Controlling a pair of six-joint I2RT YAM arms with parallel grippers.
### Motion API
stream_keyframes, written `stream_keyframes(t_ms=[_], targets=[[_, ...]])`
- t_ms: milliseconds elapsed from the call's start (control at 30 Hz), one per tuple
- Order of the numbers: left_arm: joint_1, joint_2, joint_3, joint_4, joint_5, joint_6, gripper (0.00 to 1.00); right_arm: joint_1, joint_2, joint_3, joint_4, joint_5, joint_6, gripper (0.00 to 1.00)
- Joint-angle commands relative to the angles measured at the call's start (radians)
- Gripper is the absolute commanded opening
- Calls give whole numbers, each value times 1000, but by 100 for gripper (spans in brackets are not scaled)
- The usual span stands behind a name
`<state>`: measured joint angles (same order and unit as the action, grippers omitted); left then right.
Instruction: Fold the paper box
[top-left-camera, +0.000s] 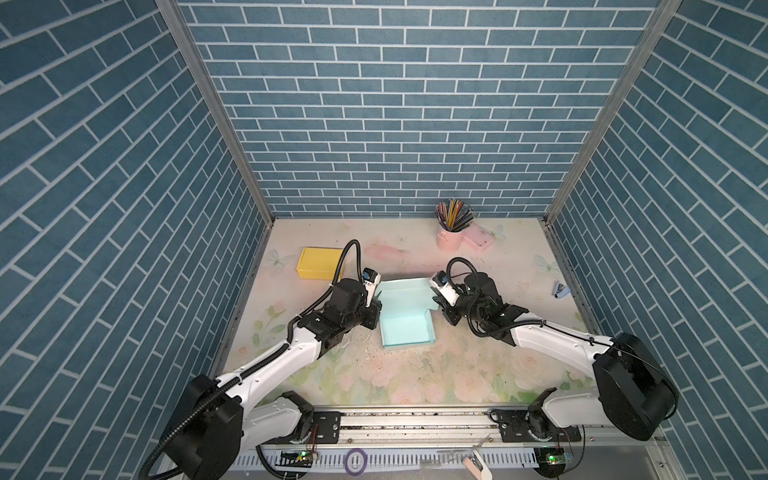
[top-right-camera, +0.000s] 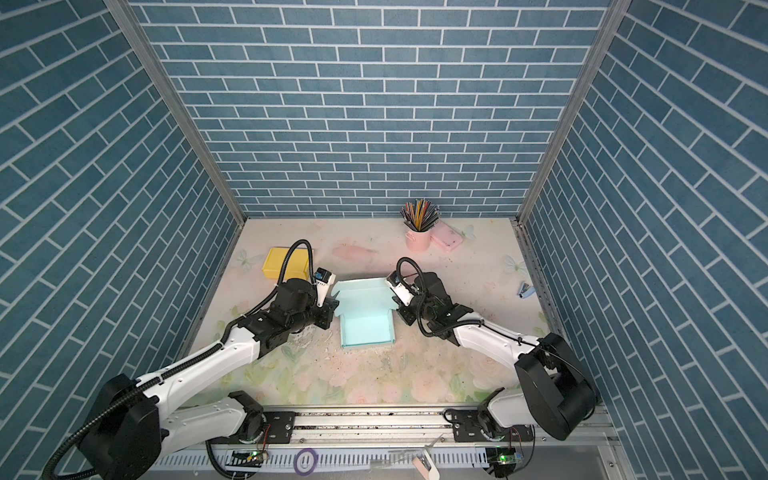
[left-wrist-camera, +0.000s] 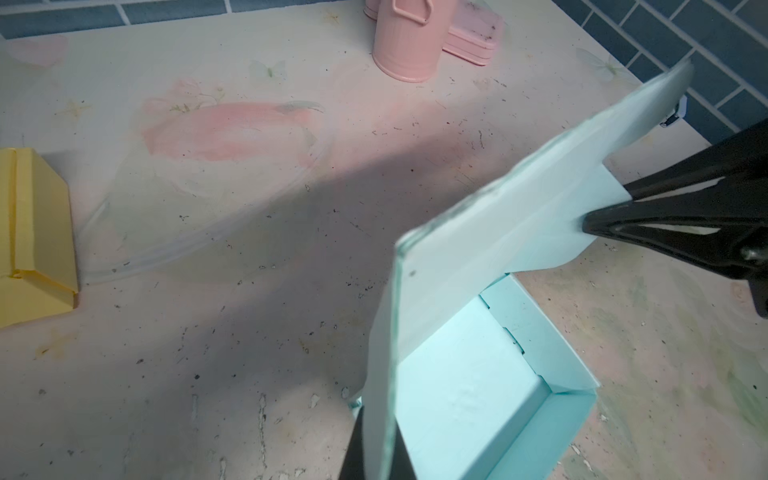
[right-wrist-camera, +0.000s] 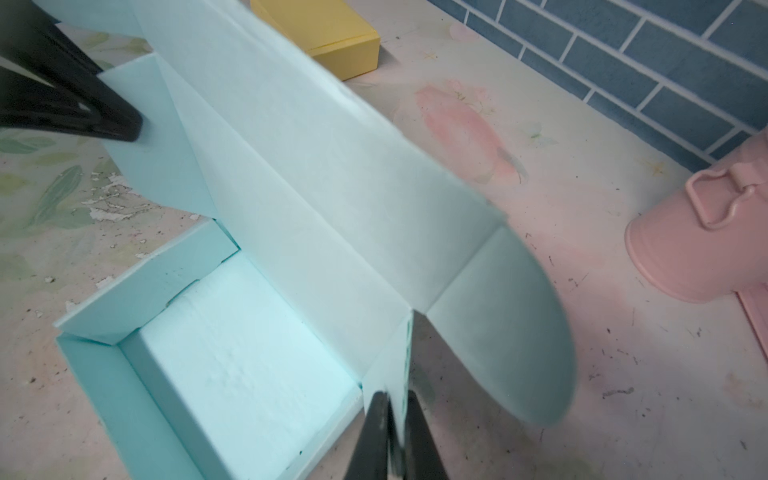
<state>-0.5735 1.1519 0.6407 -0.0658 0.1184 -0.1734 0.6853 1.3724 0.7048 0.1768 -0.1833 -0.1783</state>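
A light blue paper box (top-left-camera: 407, 328) (top-right-camera: 366, 330) sits mid-table, its tray formed and its lid (top-left-camera: 405, 293) raised at the back. My left gripper (top-left-camera: 377, 298) (top-right-camera: 334, 301) is shut on the lid's left side flap; in the left wrist view the flap's edge (left-wrist-camera: 392, 332) runs down between the dark jaws of the left gripper (left-wrist-camera: 380, 434). My right gripper (top-left-camera: 435, 300) (top-right-camera: 395, 301) is shut on the lid's right side flap, and in the right wrist view the right gripper (right-wrist-camera: 395, 401) pinches that flap beside the tray (right-wrist-camera: 232, 361).
A folded yellow box (top-left-camera: 318, 262) lies at the back left. A pink cup of pencils (top-left-camera: 449, 239) and a pink case (top-left-camera: 478, 240) stand at the back right. A small blue-and-white stapler (top-left-camera: 560, 289) lies by the right wall.
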Motion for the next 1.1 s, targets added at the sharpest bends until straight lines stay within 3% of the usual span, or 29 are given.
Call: stream_keyframes(t_ms=[0, 233, 400, 767, 1067], targets=[[-10, 13, 30, 3, -41, -18, 4, 19, -5, 26, -38, 42, 14, 6], [-14, 62, 29, 105, -93, -43, 4, 74, 79, 105, -65, 118, 54, 4], [-15, 149, 53, 219, -132, -54, 4, 102, 158, 186, -93, 200, 89, 9], [-21, 253, 66, 430, -168, -44, 4, 105, 204, 251, -68, 139, 149, 15], [-26, 350, 22, 591, -190, -49, 4, 106, 288, 282, -62, 200, 165, 17]])
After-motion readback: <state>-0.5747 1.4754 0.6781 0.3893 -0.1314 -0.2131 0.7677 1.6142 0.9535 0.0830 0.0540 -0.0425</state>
